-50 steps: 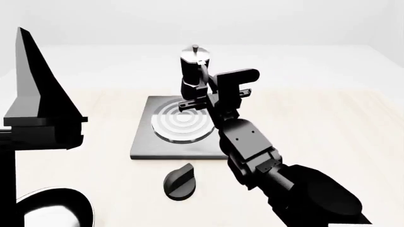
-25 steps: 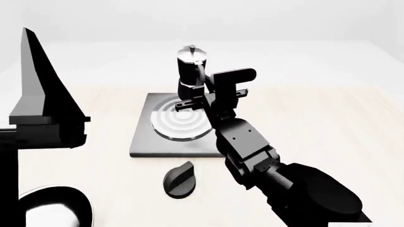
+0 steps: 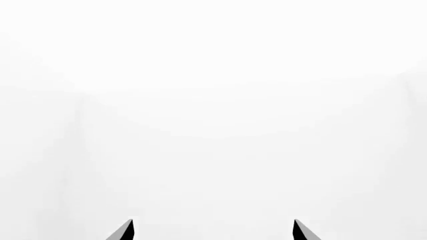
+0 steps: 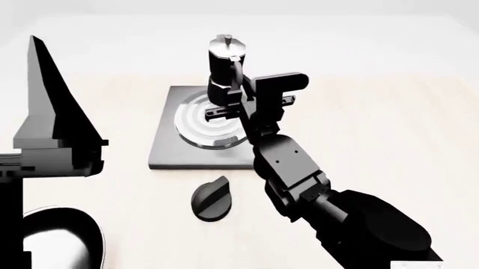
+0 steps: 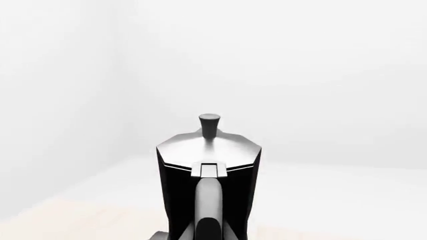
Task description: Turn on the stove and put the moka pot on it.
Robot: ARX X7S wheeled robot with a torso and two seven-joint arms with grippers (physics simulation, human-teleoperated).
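Observation:
The moka pot (image 4: 223, 70), black faceted body with a silver knobbed lid, stands upright over the far edge of the stove's ring burner (image 4: 201, 122). My right gripper (image 4: 241, 106) is shut on its side handle. I cannot tell whether the pot's base touches the burner. In the right wrist view the moka pot (image 5: 209, 160) fills the centre, its handle (image 5: 208, 205) towards the camera. The stove (image 4: 166, 154) is a flat grey square plate. Its round black knob (image 4: 212, 199) lies in front of it. My left gripper (image 3: 213, 231) is open and empty, raised at the left (image 4: 46, 101).
A black frying pan (image 4: 64, 238) sits at the near left corner, below my left arm. The light wooden table (image 4: 374, 129) runs to the right of the stove. My right forearm (image 4: 351, 218) crosses the near right.
My right gripper has carried the moka pot a little left and nearer, over the burner's far edge. The head view has tilted down. The left arm has barely moved.

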